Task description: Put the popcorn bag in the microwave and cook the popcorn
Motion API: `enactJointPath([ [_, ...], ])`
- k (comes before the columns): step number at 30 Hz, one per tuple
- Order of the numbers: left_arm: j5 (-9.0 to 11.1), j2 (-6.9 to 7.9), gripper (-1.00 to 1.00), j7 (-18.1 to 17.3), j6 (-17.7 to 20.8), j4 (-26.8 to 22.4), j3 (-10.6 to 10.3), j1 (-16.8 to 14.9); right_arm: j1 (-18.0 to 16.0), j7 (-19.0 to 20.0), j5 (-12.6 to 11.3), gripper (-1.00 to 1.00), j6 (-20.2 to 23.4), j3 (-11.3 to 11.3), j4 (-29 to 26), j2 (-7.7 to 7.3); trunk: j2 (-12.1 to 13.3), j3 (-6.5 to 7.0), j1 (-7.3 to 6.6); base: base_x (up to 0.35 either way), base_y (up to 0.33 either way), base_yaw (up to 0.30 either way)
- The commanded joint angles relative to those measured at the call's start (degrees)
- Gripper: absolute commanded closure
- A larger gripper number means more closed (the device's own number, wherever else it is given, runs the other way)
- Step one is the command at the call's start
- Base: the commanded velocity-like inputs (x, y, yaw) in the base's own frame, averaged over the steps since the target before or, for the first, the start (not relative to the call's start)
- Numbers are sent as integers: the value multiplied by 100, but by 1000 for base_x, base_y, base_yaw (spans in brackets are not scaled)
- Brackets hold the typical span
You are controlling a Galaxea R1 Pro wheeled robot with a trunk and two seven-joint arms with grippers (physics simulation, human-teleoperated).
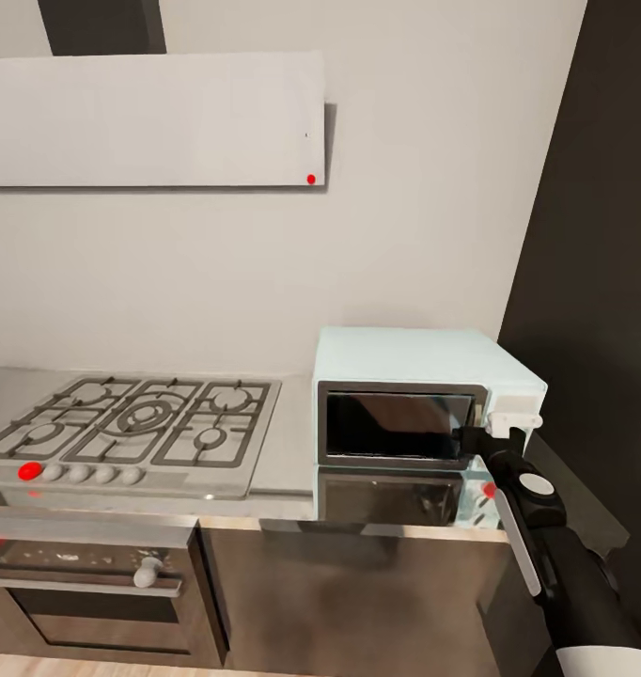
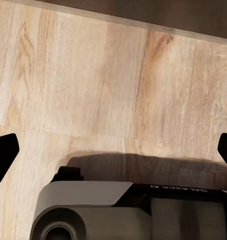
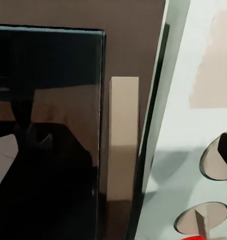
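Steel countertop (image 1: 283, 451) is carrying the microwave (image 1: 424, 362), door shut or nearly so; right gripper (image 1: 494, 440) is reaching its right panel, grip indeterminable.

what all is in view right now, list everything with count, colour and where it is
microwave: one, pale blue with dark glass, on the countertop at the right end; its door looks shut or nearly so
countertop: one, grey steel, running along the wall
gas hob: one, steel with grey grates and a row of knobs, set into the countertop left of the microwave
oven: one, steel front with dark window, below the hob
wall panel: one, pale grey, on the wall above the hob
tall cabinet: one, black, at the right edge
wood floor: light wood, below the left gripper
right gripper: one, black, at the microwave's knob side
left gripper: fingers wide apart over the floor
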Motion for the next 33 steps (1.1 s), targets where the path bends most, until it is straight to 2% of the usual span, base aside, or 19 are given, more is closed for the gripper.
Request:
enactJointPath([
  [1, 3, -4, -100, 1, -18, 7, 23, -6, -268, -10, -30, -100, 12, 5, 328, -2, -1, -6, 2, 14, 0, 0],
  [4, 3, -4, -100, 1, -19, 7, 23, -6, -268, -10, -30, -100, 12, 5, 328, -2, -1, -6, 2, 4, 0, 0],
  [5, 3, -4, -100, 1, -20, 7, 23, -6, -268, -10, -30, 100, 12, 5, 328, -2, -1, -6, 2, 2, 0, 0],
  [23, 3, -4, -100, 1, -18, 7, 23, -6, -268, -10, -30, 100, 16, -1, 336, 2, -1, -6, 2, 0, 0, 0],
  [33, 3, -4, -100, 1, -20, 7, 23, -6, -268, -10, -30, 100, 17, 5, 336, -1, -1, -6, 2, -102, 0, 0],
])
